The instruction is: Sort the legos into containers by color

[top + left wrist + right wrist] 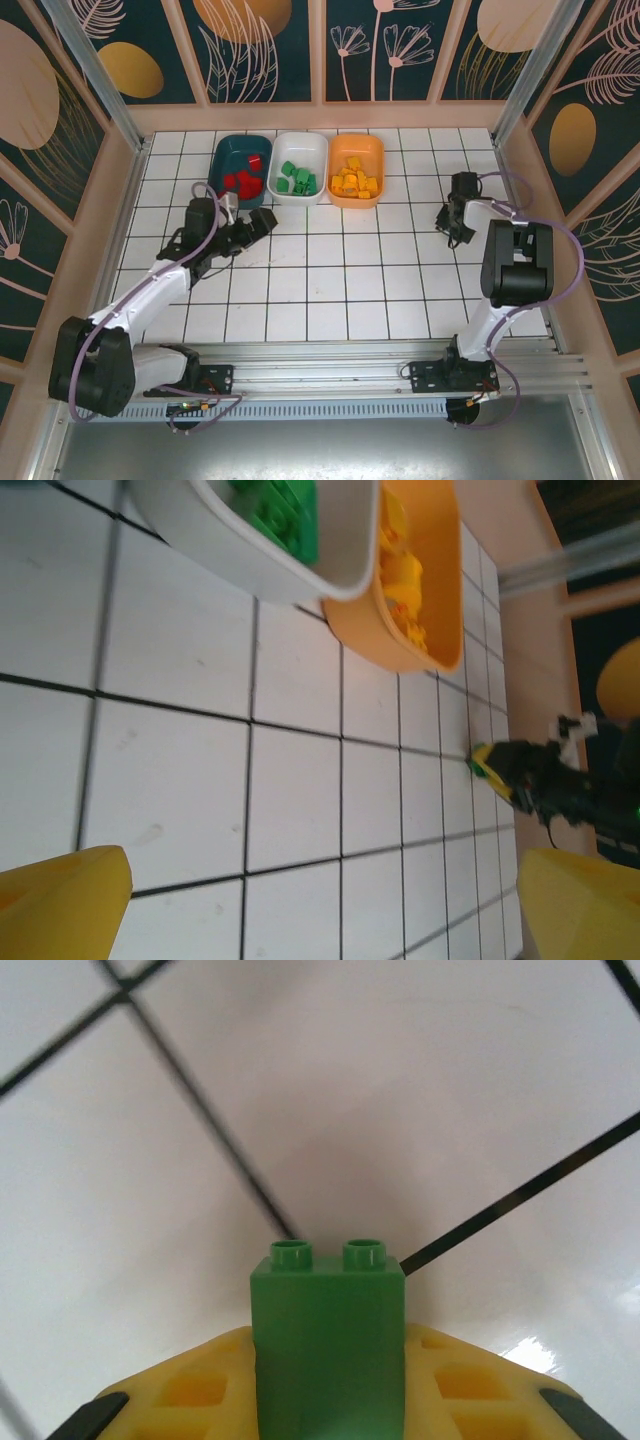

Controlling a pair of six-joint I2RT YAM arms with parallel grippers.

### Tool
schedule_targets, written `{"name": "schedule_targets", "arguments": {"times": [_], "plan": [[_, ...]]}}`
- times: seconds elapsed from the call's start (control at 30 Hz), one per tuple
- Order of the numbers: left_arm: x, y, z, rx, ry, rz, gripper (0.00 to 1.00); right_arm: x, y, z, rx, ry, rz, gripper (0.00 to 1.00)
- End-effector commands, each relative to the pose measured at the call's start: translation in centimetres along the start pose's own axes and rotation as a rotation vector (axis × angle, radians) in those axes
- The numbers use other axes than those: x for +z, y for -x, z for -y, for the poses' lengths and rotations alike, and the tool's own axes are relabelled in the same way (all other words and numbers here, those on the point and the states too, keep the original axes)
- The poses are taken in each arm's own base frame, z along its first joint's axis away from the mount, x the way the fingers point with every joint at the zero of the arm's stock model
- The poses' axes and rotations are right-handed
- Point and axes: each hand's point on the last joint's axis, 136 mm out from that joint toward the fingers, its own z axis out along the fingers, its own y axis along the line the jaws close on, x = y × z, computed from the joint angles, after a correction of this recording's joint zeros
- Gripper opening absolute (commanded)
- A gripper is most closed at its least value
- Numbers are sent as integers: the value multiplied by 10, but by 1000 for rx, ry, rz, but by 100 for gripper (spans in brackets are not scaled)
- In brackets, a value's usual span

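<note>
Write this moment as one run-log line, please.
right tool: shut on small green plastic brick | left tool: open | white plastic tub: green bricks inside

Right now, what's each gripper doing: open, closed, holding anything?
The left gripper is open, with nothing between its fingers.
The right gripper is closed on a green lego.

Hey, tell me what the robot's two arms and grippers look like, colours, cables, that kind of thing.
The left arm and right arm both have white links joined by chunky black joint housings. A lilac cable loops along each arm. The left gripper and right gripper have black bodies. Up close, their fingers are yellow plastic with square recesses and dark grey patches.
</note>
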Motion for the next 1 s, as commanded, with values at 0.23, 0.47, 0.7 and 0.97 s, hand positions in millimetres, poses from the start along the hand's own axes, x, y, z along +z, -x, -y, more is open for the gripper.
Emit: {"name": "schedule_targets", "arguments": {"times": [0.23, 0.47, 0.7, 0.97], "plan": [[-49, 58, -104, -391, 156, 159, 98, -109, -36, -295, -294, 579, 142, 24], [-49, 39, -109, -416, 120, 115, 98, -117, -94, -449, -506, 752, 129, 24], [-64, 44, -96, -333, 135, 134, 98, -101, -84, -477, -486, 772, 125, 23], [-64, 53, -85, -297, 98, 138, 99, -89, -80, -464, -511, 747, 71, 58]]}}
